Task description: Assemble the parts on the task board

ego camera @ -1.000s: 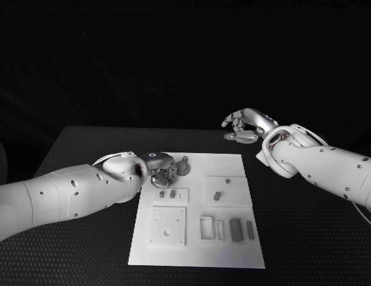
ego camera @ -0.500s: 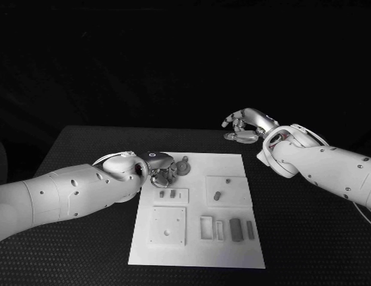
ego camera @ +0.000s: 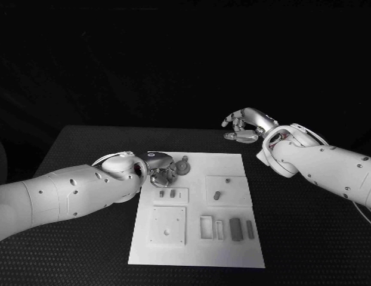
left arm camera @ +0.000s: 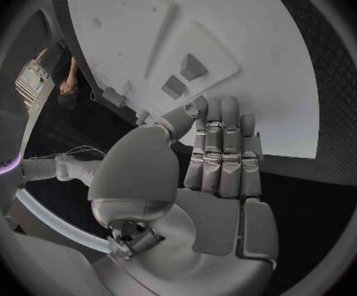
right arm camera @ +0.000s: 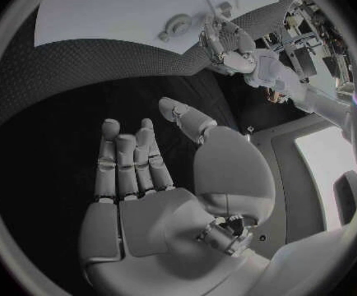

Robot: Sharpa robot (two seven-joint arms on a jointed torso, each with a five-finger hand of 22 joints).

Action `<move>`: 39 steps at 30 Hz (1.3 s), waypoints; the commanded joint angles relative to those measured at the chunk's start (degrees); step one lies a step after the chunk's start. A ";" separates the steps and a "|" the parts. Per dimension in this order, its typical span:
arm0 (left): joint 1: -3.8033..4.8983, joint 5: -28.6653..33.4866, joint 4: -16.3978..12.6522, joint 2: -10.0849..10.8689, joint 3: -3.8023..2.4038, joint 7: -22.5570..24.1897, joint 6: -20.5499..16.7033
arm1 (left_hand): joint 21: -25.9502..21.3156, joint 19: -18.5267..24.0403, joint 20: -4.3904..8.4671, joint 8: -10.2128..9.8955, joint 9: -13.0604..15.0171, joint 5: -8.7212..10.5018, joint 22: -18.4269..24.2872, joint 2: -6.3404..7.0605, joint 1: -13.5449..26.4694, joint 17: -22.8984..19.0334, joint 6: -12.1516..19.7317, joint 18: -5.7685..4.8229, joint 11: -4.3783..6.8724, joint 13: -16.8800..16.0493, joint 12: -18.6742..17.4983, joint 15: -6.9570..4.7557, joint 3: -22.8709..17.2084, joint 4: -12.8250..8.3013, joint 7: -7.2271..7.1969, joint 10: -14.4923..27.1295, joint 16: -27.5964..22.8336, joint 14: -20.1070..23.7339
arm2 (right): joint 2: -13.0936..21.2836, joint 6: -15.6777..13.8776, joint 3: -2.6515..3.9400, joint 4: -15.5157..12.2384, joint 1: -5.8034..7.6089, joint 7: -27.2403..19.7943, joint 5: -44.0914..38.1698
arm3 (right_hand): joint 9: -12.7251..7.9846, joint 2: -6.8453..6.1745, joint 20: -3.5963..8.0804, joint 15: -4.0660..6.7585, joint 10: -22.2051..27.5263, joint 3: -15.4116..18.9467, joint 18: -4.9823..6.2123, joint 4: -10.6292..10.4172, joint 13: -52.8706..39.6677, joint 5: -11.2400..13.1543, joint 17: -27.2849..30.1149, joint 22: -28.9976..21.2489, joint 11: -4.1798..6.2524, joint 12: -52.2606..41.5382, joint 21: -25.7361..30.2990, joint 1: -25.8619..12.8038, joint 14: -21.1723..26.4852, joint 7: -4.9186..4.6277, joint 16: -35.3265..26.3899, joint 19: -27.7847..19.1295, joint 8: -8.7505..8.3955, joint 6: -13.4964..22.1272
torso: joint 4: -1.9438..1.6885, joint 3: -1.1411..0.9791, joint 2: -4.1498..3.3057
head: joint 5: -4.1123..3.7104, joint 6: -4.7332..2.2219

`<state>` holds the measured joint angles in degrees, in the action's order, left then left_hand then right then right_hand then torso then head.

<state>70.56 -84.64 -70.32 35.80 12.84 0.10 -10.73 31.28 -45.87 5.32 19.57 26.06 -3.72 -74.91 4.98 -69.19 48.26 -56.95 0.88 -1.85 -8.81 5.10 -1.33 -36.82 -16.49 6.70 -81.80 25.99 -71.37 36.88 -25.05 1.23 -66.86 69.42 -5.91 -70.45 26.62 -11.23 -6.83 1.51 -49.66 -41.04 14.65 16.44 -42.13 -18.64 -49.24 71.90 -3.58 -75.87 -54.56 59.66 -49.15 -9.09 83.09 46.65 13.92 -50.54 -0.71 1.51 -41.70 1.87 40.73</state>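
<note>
While the white task board (ego camera: 198,208) lies flat in the middle of the black table (ego camera: 82,149), the left hand (ego camera: 162,170) works at its far left corner, where a round grey part (ego camera: 182,166) sits just beside the fingertips. Compared with a second ago almost nothing has shifted: the hand has crept only a shade along that corner and the round part sits where it sat, so I judge the fitting there is unfinished. From the left wrist view the fingers (left arm camera: 221,152) lie straight and close together, tips down near the board, and I cannot tell whether they pinch anything. Moving outward, the board's raised plates carry the rest: a small plate with little upright grey pieces (ego camera: 172,193), a square plate with a peg (ego camera: 216,195) standing in it, a larger plate (ego camera: 167,225) with holes, and two empty white frames near the front with darker bars (ego camera: 235,227) beside them. Well apart from all this, beyond the board's far right corner, the right hand (ego camera: 244,126) hangs over the table with fingers loosely spread and nothing in it, unchanged from before.
</note>
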 commanded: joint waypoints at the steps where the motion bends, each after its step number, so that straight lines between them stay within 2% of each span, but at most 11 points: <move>1: -0.18 1.44 0.23 0.22 0.15 0.05 -0.09 | 0.33 -0.42 0.68 -1.01 -0.46 0.22 -1.15 1.01 -0.01 0.18 1.63 -0.88 -0.07 -0.10 -0.12 0.07 -0.09 0.04 -0.18 -0.47 0.11 0.03 | -0.04 0.68 0.04 0.02 0.01 -0.19 -0.27 | -0.09 0.40 -0.10 0.44 0.03 -0.31 0.35 -0.01 0.05 -0.04 0.07 0.09 0.24 -0.22 0.19 -0.06 -0.04 -0.47 -0.05 -0.31 0.25 0.11 | 0.01 -0.04 0.00 | -0.04 -0.05; 10: -0.19 1.82 0.22 0.37 0.14 0.15 -0.54 | 0.39 -0.33 0.62 -2.24 -1.07 0.26 -1.17 1.67 -0.04 0.39 3.88 -0.88 -0.06 -0.20 -0.35 0.15 0.09 0.03 -0.45 -0.52 -0.10 0.16 | -0.09 0.79 0.04 0.10 0.01 -0.20 -0.27 | -0.11 0.41 -0.10 0.44 0.04 -0.29 0.35 -0.02 0.07 0.02 0.08 0.10 0.23 -0.22 0.20 -0.10 -0.03 -0.48 -0.05 -0.32 0.26 0.13 | 0.03 -0.04 -0.01 | -0.01 0.03; 28: -0.25 2.54 0.20 1.03 0.12 0.00 -2.11 | 0.53 -0.44 0.72 -2.67 -1.30 0.25 -1.16 2.00 -0.10 0.64 4.86 -0.88 0.34 -0.54 -0.09 0.05 0.23 0.05 -0.63 -1.46 -0.16 -0.11 | -0.20 1.04 0.04 0.24 0.00 -0.17 -0.27 | -0.15 0.48 -0.11 0.44 0.05 -0.26 0.35 -0.03 0.10 0.13 0.09 0.13 0.23 -0.24 0.20 -0.16 -0.02 -0.48 -0.05 -0.33 0.29 0.12 | 0.02 -0.06 0.00 | -0.02 -0.12; 35: -0.25 2.55 0.61 1.41 0.10 -0.65 -2.22 | 0.59 -0.49 0.77 -3.37 -1.59 0.19 -1.15 2.20 -0.28 0.83 6.34 -0.88 0.44 -0.69 -0.12 -0.02 0.21 0.05 -0.96 -1.71 -0.22 -0.29 | -0.17 1.02 0.04 0.46 0.00 -0.20 -0.27 | -0.32 0.24 -0.10 0.43 0.11 -0.22 0.35 0.05 0.16 0.26 0.13 0.17 0.14 -0.24 0.24 -0.07 0.04 -0.60 -0.07 -0.39 0.10 0.54 | 0.05 -0.05 -0.02 | 0.05 -0.19; 39: -0.25 2.60 0.82 1.84 0.08 -0.83 -1.79 | 0.74 -0.65 0.89 -4.23 -1.91 -0.14 -1.17 2.56 -0.66 1.14 8.24 -0.87 0.65 -0.92 0.01 -0.23 0.17 0.02 -1.61 -2.21 -0.02 -0.75 | -0.10 1.16 0.03 0.50 0.00 -0.24 -0.27 | -0.39 0.18 -0.10 0.42 0.13 -0.20 0.35 0.06 0.18 0.32 0.14 0.19 0.09 -0.25 0.25 -0.03 0.06 -0.66 -0.07 -0.40 0.03 0.72 | 0.04 -0.06 -0.02 | 0.01 -0.14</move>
<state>70.31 -82.41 -69.53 37.56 12.96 -0.34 -12.17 31.72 -46.29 5.31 15.48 24.20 -3.71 -74.93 7.17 -69.73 49.35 -49.10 0.88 -1.23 -9.73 5.04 -1.64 -36.82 -16.49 5.00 -83.66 25.99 -71.68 36.78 -24.63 1.23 -66.37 69.42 -5.89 -70.45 26.32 -11.23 -6.83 1.59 -49.66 -41.04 14.65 16.44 -42.01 -18.64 -49.15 72.00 -3.59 -75.87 -54.57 59.66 -49.25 -9.61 83.09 46.65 13.92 -49.97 -0.65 1.46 -41.73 1.90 40.54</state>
